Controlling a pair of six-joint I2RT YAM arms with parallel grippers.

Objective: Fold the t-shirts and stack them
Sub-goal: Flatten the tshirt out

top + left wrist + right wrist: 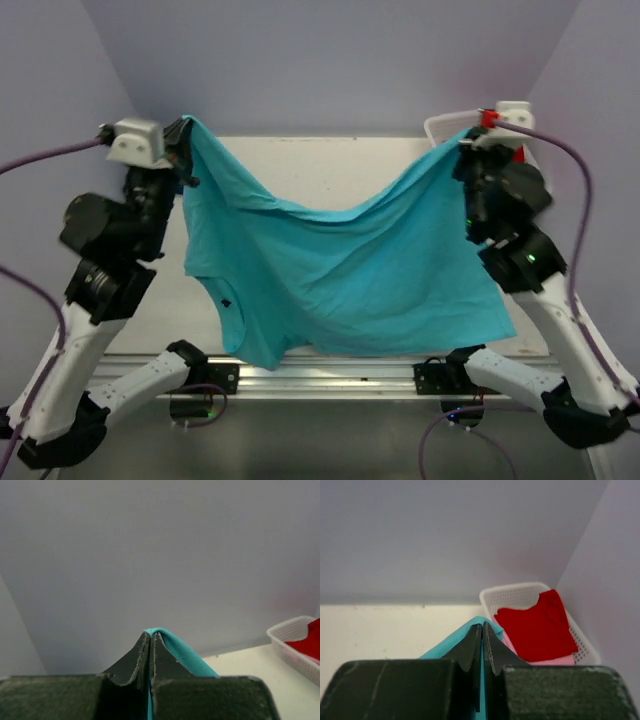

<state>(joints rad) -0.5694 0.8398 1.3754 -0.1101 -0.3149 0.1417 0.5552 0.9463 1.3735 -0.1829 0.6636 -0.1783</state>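
left claw (186, 135) at 10 o'clock, right claw (468, 148) at 2, both pinching turquoise t-shirt (330, 270) edge. risk: thin bite slips, shirt drops crumpled onto bench (300, 160).

White links (75, 345), black joints (105, 225), purple cables (50, 153), dark scuffed tool fingers (132, 665).

no readable text, labels or numbers

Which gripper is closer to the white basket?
Right. The right gripper, shut on the turquoise t-shirt, is right next to the white basket; the left gripper grips the shirt's other end, far on the opposite side.
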